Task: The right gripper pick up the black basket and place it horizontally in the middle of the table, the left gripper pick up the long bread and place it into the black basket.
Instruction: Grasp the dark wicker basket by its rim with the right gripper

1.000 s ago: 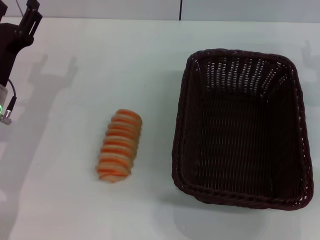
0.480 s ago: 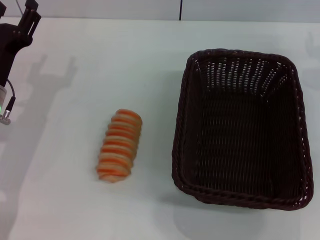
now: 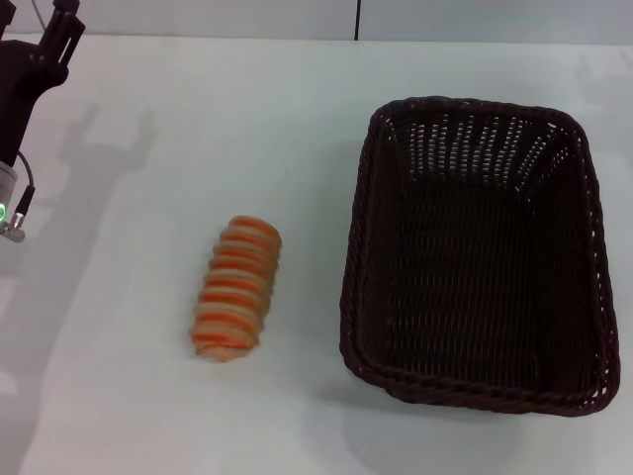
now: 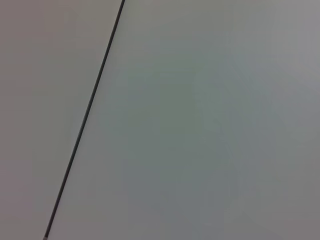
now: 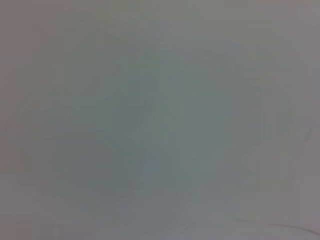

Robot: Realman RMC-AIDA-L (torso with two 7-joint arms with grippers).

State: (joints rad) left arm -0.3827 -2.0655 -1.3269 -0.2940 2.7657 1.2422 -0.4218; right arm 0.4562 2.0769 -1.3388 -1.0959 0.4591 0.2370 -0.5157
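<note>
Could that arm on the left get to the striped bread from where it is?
Probably yes. The left gripper sits at the table's far left corner, and only bare tabletop lies between it and the long bread. The black basket stands off to the bread's other side.

One long bread (image 3: 236, 288), one black basket (image 3: 475, 252), one end effector (image 3: 54, 30) visible.

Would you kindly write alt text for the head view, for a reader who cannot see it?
A large black basket sits empty on the right of a white table, with a striped long bread lying apart to its left. The left gripper is raised at the far left corner, away from both; the right gripper is out of view.
</note>
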